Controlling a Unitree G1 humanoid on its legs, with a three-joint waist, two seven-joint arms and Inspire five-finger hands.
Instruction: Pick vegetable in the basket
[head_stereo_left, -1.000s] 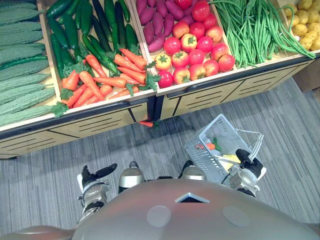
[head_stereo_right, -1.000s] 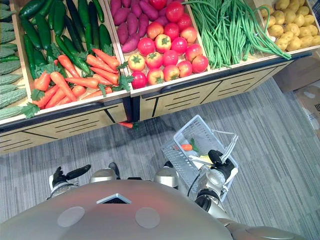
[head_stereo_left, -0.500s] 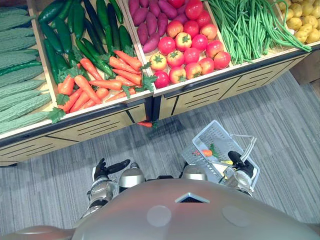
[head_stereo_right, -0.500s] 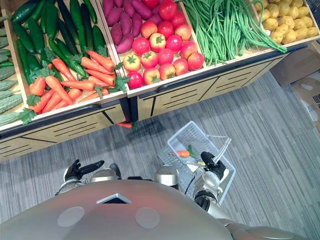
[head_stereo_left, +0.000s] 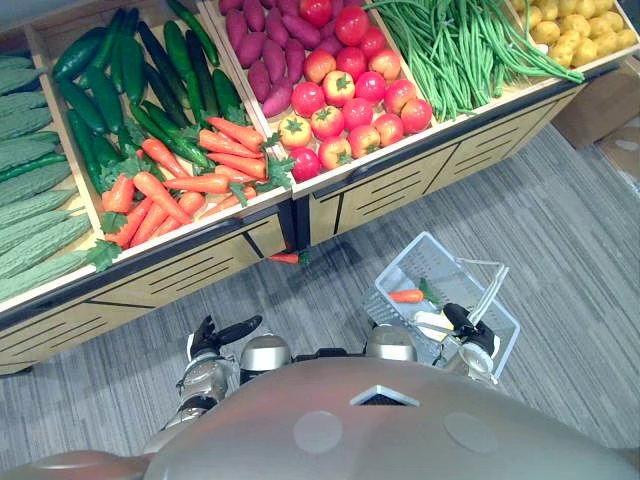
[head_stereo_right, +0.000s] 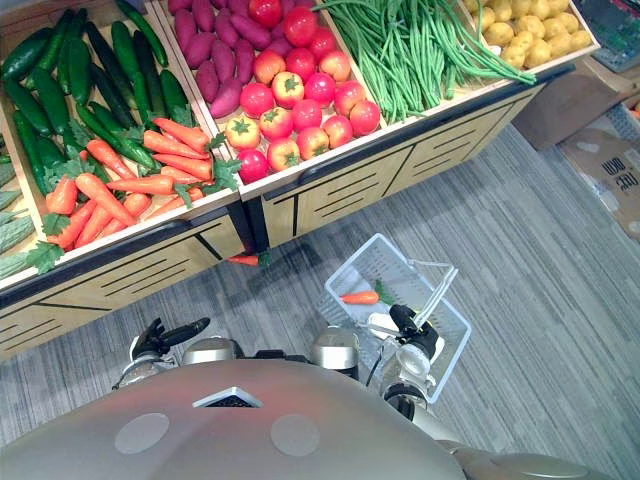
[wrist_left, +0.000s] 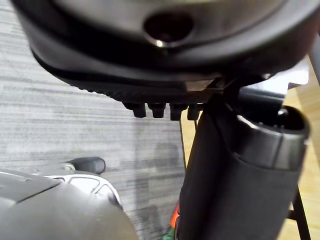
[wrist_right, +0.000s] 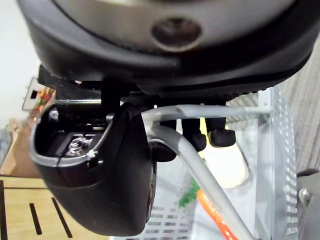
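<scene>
My left hand (head_stereo_left: 212, 338) hangs low, well short of the stand (head_stereo_left: 180, 272). Its fingers are loosely straight, the thumb is stuck out to the side, and it holds nothing. In its wrist view the fingers (wrist_left: 152, 109) show as short tips under the palm. Ahead of that hand the bitter gourds (head_stereo_left: 30, 215) are cut off by the picture's edge.

To the right of that hand a stray carrot (head_stereo_left: 284, 258) lies on the floor (head_stereo_left: 560, 220), half tucked under the foot of the stand.

Further right, my right hand (head_stereo_left: 462, 322) is curled round the basket handle (wrist_right: 200, 172), thumb on one side and fingers on the other. The basket (head_stereo_left: 440, 262) sits just ahead of it. Inside, a little past my fingers, lies a carrot (head_stereo_left: 407, 296) with a green top. Closer to my palm is something pale yellow (head_stereo_left: 432, 322), partly covered by the hand; I cannot tell what it is. My wrist hides the basket's near wall. Far ahead on the right, the potatoes (head_stereo_left: 575, 25) run out of view.
</scene>
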